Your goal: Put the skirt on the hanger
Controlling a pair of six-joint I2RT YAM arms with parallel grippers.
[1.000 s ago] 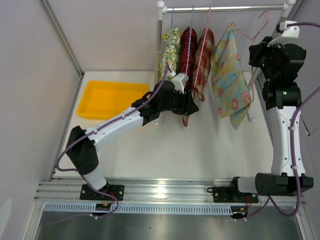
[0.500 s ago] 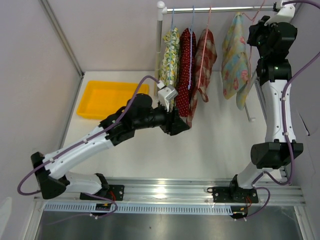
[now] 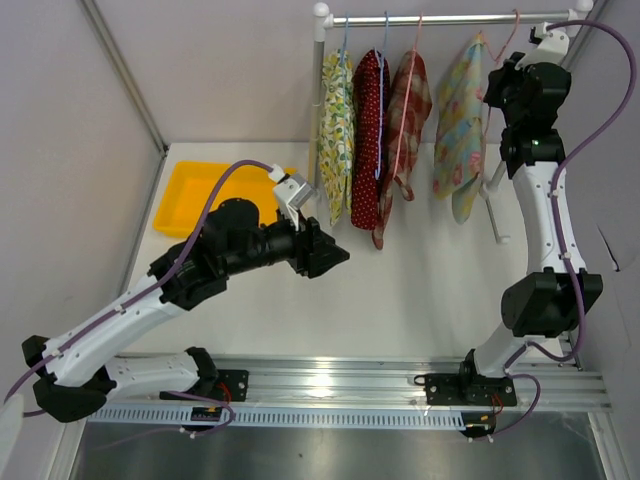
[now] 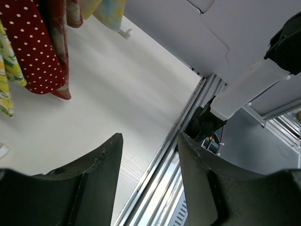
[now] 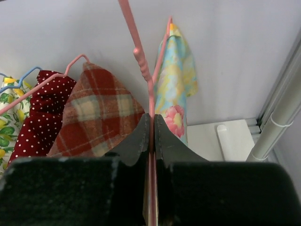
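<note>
Hanging below the right end of the rail (image 3: pixel 450 17), the skirt (image 3: pixel 458 125) is draped on its pink hanger (image 5: pixel 139 57), beside three other garments (image 3: pixel 378 120) on that rail. Right gripper (image 5: pixel 151 123): fingers pressed together on the hanger wire, just under the rail. Left gripper (image 4: pixel 149 139): jaws apart, holding nothing, well below the rail. Assessment: skirt is on the hanger; the hook looks level with the rail, but whether it is seated cannot be told. Outstanding: confirm seating, release the wire, withdraw
</note>
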